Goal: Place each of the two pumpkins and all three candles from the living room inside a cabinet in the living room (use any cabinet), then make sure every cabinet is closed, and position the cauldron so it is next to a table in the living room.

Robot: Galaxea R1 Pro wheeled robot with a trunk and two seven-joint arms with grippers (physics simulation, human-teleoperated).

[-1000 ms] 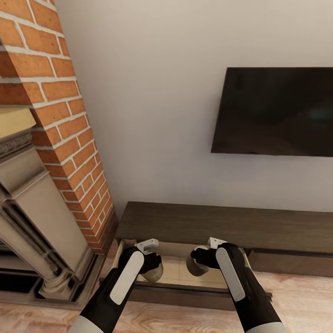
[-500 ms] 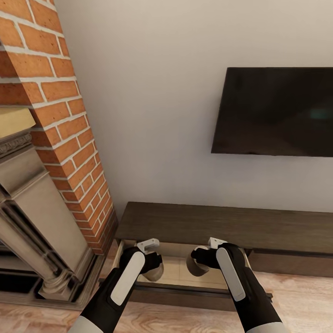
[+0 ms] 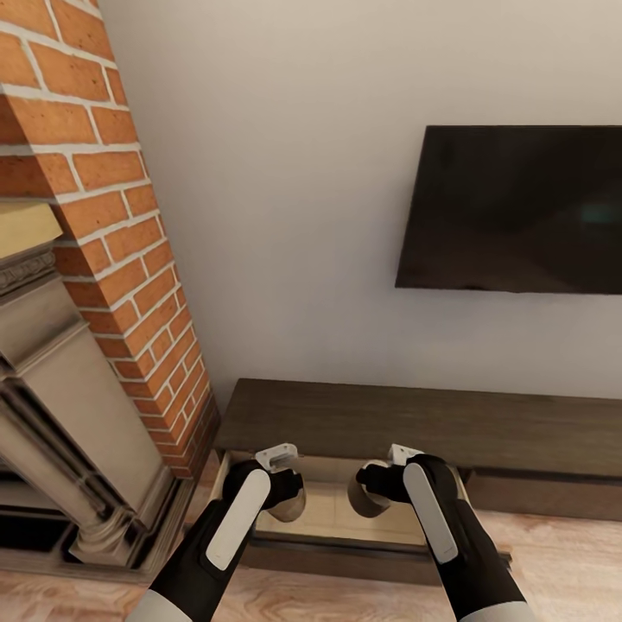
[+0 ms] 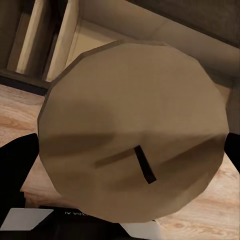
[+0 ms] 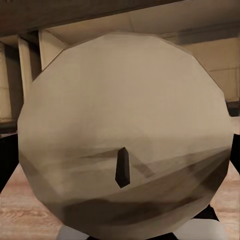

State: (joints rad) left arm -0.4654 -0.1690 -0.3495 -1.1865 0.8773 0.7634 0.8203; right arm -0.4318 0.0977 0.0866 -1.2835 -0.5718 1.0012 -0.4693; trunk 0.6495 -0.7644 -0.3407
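Left arm: extended forward and down, black forearm with a white panel.
Left gripper: closed around a candle, whose wick end faces the wrist camera.
Right arm: extended forward alongside the left, likewise angled down.
Right gripper: closed around a second candle, wick end toward its camera.

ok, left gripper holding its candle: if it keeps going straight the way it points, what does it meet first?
Probably the open drawer's pale floor. The left gripper points down over the drawer with the candle clamped, so the candle's base would likely land first. Depth is unclear.
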